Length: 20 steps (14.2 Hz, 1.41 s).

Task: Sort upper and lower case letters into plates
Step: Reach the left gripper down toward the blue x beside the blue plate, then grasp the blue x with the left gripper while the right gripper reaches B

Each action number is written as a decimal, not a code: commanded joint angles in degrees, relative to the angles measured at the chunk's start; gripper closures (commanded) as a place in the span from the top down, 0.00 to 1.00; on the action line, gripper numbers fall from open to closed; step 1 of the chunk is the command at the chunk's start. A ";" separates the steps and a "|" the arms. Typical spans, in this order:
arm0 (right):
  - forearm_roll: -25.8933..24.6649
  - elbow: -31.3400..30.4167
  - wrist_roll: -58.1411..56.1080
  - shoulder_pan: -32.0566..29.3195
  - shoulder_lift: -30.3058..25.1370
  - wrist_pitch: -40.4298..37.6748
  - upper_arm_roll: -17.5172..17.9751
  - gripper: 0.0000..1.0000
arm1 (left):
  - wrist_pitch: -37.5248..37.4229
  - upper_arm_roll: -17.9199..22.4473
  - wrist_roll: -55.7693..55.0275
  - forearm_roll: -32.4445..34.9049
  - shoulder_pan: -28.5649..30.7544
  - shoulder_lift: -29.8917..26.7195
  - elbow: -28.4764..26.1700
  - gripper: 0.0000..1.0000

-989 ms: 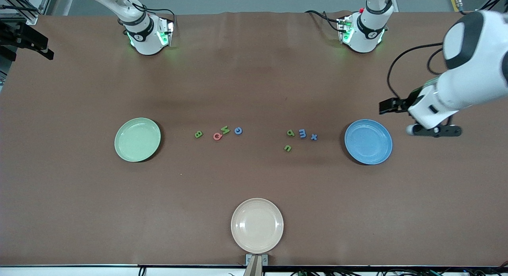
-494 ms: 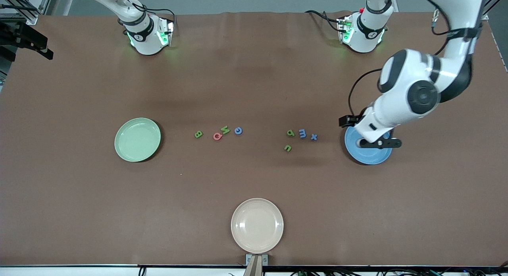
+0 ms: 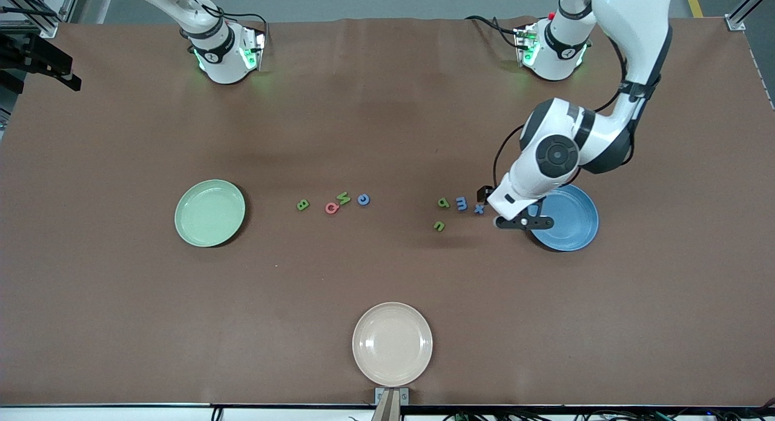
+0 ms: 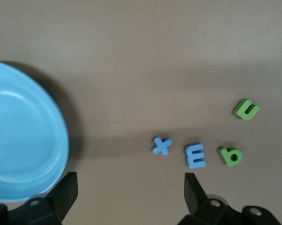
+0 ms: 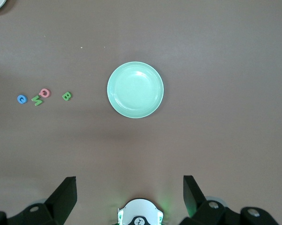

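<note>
The mint green plate [image 3: 209, 212] lies toward the right arm's end and the blue plate [image 3: 569, 227] toward the left arm's end. Between them lie two groups of letters: green B [image 3: 303, 205], red Q [image 3: 331, 208], green M [image 3: 343, 197] and blue O or Q; then green b [image 3: 444, 202], blue m [image 3: 461, 203], blue x [image 3: 479, 209] and green u [image 3: 439, 226]. My left gripper [image 3: 522, 222] hangs open and empty over the blue plate's rim [image 4: 19, 136] beside the x [image 4: 162, 146]. My right gripper [image 5: 130, 187] is open, high over its own base, above the green plate [image 5: 135, 89].
A cream-beige plate [image 3: 392, 344] sits at the table edge nearest the front camera. Both arm bases [image 3: 224, 54] stand along the edge farthest from that camera. Bare brown table lies all around the letters.
The left arm has swung in from the table's end, across the blue plate, toward the lowercase letters. The right arm, the plates and the letters have not moved.
</note>
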 commanded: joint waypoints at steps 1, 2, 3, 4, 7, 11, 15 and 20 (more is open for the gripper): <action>-0.51 0.14 -0.37 0.21 0.87 0.15 -0.55 1.00 | 4.30 0.12 -0.73 1.39 -1.30 2.75 -0.26 1.00; -0.60 0.14 -0.37 0.04 2.19 0.07 -0.63 1.00 | 4.83 0.12 -0.73 1.39 -1.57 3.46 -0.35 1.00; -1.21 0.14 -0.54 0.04 3.07 0.15 -0.64 1.00 | 5.97 0.12 -0.73 1.48 -1.74 3.73 -1.13 1.00; -1.13 -0.04 -0.54 -0.31 4.12 0.76 -0.72 1.00 | 7.72 0.12 -0.73 1.48 -2.01 4.08 -2.18 0.99; -0.60 0.31 -0.63 -3.03 12.90 3.23 -0.72 1.00 | 12.56 0.12 -0.29 3.31 -2.45 4.61 -5.61 0.92; -0.16 -0.56 1.38 -1.73 16.00 7.70 -0.46 1.00 | 13.71 0.12 -0.03 5.79 -1.92 5.04 -6.94 0.79; -0.16 -5.83 26.22 6.00 16.00 14.11 -0.37 1.00 | 16.26 0.12 0.15 5.79 -2.10 6.36 -6.85 0.70; 3.00 -17.68 49.33 12.50 15.65 28.41 -0.37 1.00 | 18.64 0.03 0.24 7.45 -1.83 7.68 -6.76 0.66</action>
